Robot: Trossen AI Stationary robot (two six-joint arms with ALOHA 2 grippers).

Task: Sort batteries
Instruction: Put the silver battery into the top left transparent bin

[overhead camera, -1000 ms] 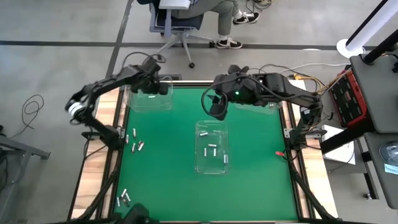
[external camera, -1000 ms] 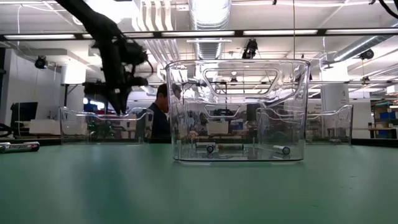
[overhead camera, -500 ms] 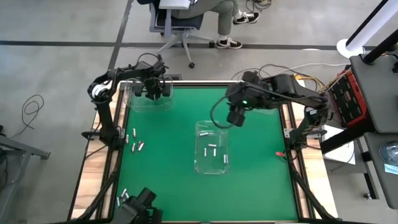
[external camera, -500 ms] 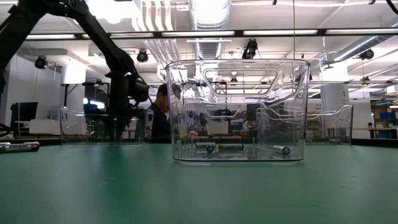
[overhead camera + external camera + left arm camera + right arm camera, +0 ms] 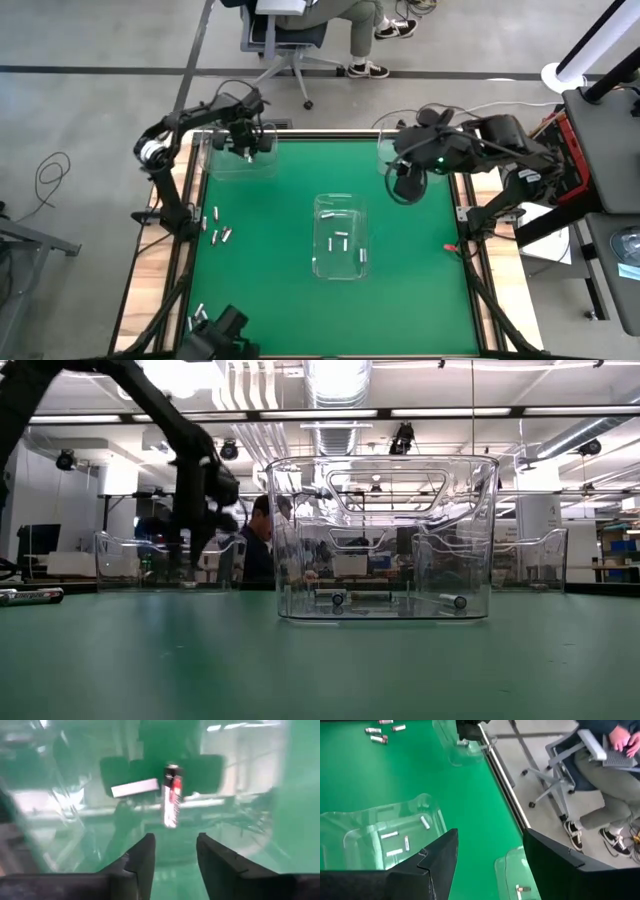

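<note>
My left gripper [image 5: 247,142] hangs over the far-left bin [image 5: 240,160], fingers apart, nothing held; 1 battery [image 5: 170,795] shows just ahead of them. More batteries [image 5: 216,228] lie loose at the table's left edge, 5 or so in the middle bin [image 5: 340,236]. My right gripper [image 5: 403,184], released, sits near the far-right bin [image 5: 385,150].

Small silvery-white cylinders, the batteries lie in several groups on the green bench [image 5: 270,290]. Five rest flat inside the clear middle bin [image 5: 340,238], well apart from each other at differing angles. A cluster of loose batteries [image 5: 216,226] lies near the bench's left edge, and another few [image 5: 198,317] sit at its near left corner. One battery with a red-marked wrap [image 5: 171,795] lies inside the far left bin [image 5: 240,158].
</note>
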